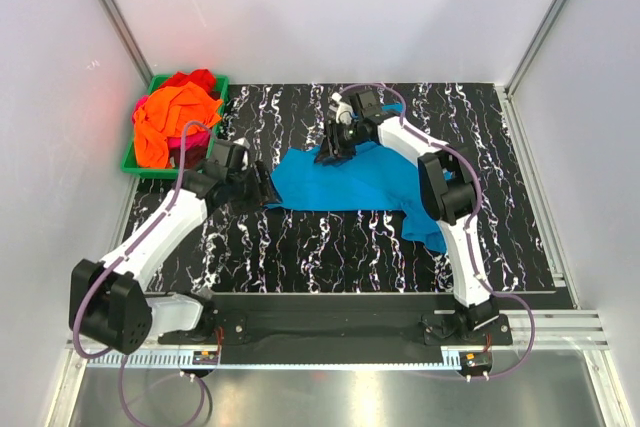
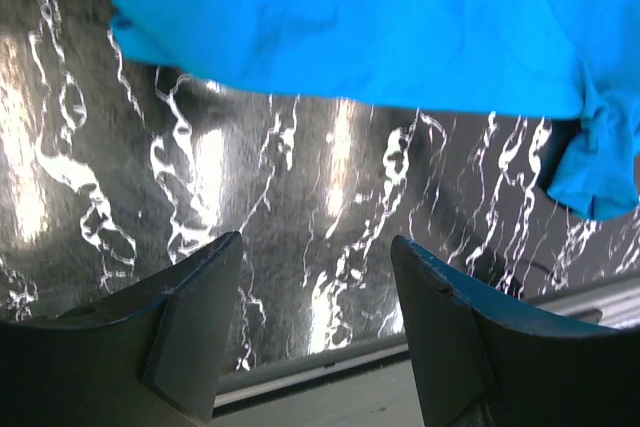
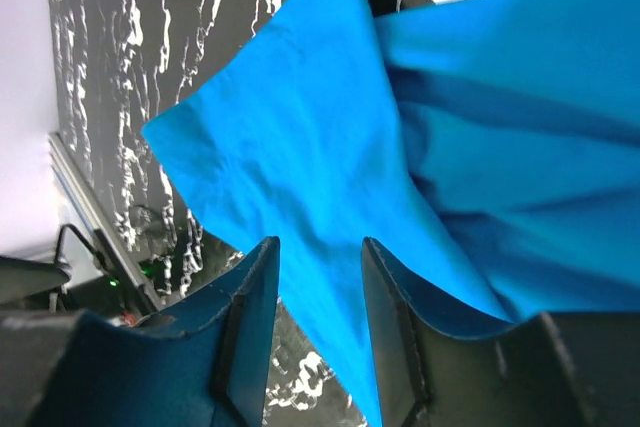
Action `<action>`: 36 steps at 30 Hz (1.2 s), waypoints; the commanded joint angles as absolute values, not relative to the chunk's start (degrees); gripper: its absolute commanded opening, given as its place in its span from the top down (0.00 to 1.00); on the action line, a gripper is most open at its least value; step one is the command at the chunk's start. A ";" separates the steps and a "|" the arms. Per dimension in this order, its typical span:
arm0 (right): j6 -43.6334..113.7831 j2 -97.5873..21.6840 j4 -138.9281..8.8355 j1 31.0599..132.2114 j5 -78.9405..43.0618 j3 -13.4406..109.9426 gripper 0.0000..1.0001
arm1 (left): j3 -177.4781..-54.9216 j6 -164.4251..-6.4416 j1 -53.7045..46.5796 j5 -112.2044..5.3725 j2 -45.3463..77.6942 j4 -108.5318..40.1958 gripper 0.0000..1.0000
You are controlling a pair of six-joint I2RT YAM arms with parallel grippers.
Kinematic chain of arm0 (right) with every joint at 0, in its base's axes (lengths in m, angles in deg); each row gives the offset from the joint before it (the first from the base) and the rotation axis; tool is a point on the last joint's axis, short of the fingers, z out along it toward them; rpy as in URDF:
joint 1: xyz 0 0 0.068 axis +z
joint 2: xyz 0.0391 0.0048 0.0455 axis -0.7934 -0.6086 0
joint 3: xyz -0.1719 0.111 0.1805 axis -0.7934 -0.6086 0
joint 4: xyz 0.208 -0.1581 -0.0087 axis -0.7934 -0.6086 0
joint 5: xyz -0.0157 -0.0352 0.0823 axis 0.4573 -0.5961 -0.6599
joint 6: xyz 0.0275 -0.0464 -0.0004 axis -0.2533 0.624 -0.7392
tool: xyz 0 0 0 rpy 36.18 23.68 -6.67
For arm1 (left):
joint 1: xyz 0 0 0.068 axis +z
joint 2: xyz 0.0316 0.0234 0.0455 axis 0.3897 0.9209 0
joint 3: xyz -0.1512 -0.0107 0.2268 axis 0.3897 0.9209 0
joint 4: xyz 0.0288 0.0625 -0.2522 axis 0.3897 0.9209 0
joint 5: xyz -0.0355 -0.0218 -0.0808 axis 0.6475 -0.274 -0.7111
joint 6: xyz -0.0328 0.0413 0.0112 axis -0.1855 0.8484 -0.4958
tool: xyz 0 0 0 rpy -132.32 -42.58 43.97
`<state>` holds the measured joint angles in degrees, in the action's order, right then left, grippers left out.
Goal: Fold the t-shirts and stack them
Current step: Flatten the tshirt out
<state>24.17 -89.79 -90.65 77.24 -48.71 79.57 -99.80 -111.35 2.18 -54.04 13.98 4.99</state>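
Observation:
A turquoise t-shirt (image 1: 345, 182) lies spread and rumpled on the black marbled table. My right gripper (image 1: 330, 147) is over the shirt's far left part. In the right wrist view its jaws (image 3: 318, 247) stand a little apart, open, with turquoise cloth (image 3: 300, 147) showing in the gap below them. My left gripper (image 1: 262, 187) is just off the shirt's left edge. Seen from the left wrist, that gripper (image 2: 315, 247) is open and holds nothing, with bare table beneath and the shirt (image 2: 380, 27) ahead of it. Orange (image 1: 170, 117), red (image 1: 195, 79) and magenta shirts sit piled in a bin.
The green plastic bin (image 1: 140, 165) stands at the table's far left corner against the white wall. White walls close in the table on three sides. A metal rail (image 2: 330, 367) runs along the table's near edge by the arm bases.

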 commanded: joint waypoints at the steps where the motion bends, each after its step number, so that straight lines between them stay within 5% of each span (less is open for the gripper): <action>1: 28.53 -91.34 -92.84 76.59 -49.24 84.40 0.53 | -95.99 -110.77 2.72 -57.11 9.68 2.48 0.33; 36: 35.56 -95.12 -94.95 76.77 -45.46 87.40 0.52 | -94.31 -113.76 3.34 -58.95 8.09 2.56 0.35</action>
<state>35.65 -93.71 -96.48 76.72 -45.70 85.02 -94.99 -113.58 3.15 -57.41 9.45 4.19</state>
